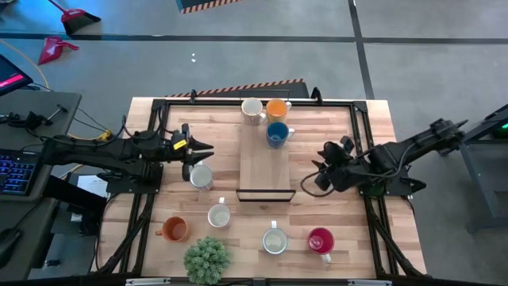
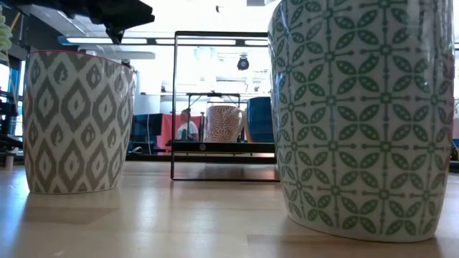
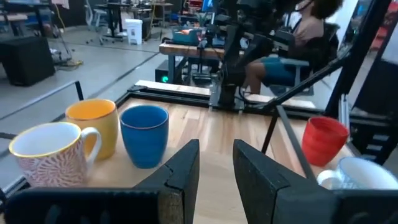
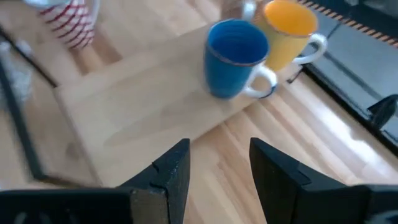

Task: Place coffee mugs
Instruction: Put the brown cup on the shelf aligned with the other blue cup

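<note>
On a raised wooden board [image 1: 266, 167] stand three coffee mugs at its far end: a white patterned one [image 1: 252, 110], an orange one [image 1: 276, 109] and a blue one [image 1: 277, 133]. On the table stand white mugs [image 1: 201, 175], [image 1: 219, 214], [image 1: 275, 240], a second orange mug [image 1: 173, 229] and a red-pink mug [image 1: 321, 240]. My left gripper [image 1: 208, 149] [image 3: 216, 149] is open, left of the board, just beyond the nearest white mug. My right gripper [image 1: 317, 171] [image 4: 217, 149] is open, right of the board, facing the blue mug [image 4: 236, 59].
A green spiky plant ball [image 1: 207, 259] sits at the table's near edge. A black metal frame [image 1: 357, 143] rims the table and the board's near end [image 1: 266, 193]. The board's near half is bare wood. In the low view, two patterned mugs [image 2: 75, 122], [image 2: 358, 115] stand close to the camera.
</note>
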`<action>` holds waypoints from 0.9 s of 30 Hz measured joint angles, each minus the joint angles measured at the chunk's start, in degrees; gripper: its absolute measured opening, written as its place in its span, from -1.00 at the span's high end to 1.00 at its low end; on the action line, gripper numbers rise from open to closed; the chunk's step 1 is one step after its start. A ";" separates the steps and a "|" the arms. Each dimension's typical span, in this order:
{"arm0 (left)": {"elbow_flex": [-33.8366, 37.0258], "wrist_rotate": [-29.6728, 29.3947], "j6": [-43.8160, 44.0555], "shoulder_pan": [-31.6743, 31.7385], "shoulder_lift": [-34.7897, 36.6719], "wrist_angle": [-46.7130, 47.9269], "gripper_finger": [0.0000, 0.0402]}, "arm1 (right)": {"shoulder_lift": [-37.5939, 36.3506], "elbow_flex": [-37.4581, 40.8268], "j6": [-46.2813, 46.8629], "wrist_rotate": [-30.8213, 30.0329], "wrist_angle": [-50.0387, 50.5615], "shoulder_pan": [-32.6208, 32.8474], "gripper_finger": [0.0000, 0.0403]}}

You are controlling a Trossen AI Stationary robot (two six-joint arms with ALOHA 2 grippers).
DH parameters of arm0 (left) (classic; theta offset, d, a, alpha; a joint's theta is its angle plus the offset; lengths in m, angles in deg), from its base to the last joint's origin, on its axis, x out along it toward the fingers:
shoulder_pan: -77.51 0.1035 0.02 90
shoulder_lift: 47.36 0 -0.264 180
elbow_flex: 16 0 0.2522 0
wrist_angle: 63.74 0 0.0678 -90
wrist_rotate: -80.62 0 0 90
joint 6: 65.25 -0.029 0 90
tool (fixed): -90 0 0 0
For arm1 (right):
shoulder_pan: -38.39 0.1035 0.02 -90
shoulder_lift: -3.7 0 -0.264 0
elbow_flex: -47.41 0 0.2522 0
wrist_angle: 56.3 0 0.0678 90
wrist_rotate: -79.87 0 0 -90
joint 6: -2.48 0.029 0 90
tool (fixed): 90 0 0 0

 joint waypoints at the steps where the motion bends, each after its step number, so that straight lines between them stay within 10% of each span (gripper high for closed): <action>1: 0.00 -0.24 -0.52 0.00 0.00 0.02 0.57 | -0.50 0.92 0.53 -0.52 -1.06 -0.48 0.30; 15: -0.34 -3.14 18.67 0.04 -1.44 15.78 0.31 | -1.54 2.87 0.35 2.19 0.08 -6.06 0.29; 27: -14.87 -2.73 19.17 0.04 -15.36 45.97 0.22 | -1.54 2.87 -0.69 4.71 3.28 -7.67 0.29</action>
